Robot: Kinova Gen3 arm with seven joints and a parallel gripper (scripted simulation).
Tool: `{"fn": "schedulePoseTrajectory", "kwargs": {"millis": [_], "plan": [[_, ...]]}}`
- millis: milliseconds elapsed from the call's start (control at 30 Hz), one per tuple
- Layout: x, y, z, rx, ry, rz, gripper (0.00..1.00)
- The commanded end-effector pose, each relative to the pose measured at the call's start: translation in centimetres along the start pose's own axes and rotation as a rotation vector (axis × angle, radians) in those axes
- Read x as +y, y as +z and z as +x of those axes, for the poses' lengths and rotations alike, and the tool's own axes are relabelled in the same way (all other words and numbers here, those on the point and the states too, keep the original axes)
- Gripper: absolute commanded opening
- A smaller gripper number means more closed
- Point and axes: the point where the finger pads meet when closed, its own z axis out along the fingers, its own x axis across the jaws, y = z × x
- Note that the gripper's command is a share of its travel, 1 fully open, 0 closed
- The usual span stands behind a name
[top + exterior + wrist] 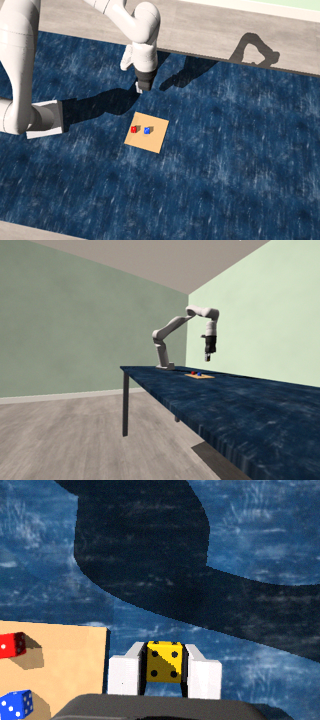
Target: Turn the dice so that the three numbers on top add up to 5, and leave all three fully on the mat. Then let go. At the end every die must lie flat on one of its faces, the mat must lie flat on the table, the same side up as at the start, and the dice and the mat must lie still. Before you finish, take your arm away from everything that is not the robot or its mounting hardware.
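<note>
Carrying the yellow die, pinched in the gripper at the wrist view's lower centre, you'd best turn its four away from the top, well above the mat at lower left.

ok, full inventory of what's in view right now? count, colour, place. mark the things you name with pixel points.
yellow die (pixel 164 669): 1, yellow with black pips, between the jaws, above the table
red die (pixel 133 129) (pixel 193 373) (pixel 11 646): 1, red, on the mat
blue die (pixel 146 130) (pixel 199 374) (pixel 15 706): 1, blue, on the mat beside the red one
mat (pixel 153 143) (pixel 205 377) (pixel 70 680): 1, tan, flat on the table
table (pixel 219 167) (pixel 245 418) (pixel 240 615): 1, blue top, dark legs
walls: 2, green, behind the table
floor: 1, grey-brown, below
arm (pixel 144 23) (pixel 211 327): 1, white, base on the table
jaws: 1 pair, pale fingers, shut on the yellow die
</note>
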Motion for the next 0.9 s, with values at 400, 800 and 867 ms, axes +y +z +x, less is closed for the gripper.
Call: {"fn": "schedulePoseTrajectory", "kwargs": {"millis": [400, 800, 867], "plan": [[3.78, 1.06, 0.88, -0.015, 0.016, -0.012, 0.40], [3.64, 1.12, 0.94, -0.016, 0.015, -0.161, 0.40], [3.59, 1.17, 0.97, -0.016, 0.014, -0.212, 0.40]]}}
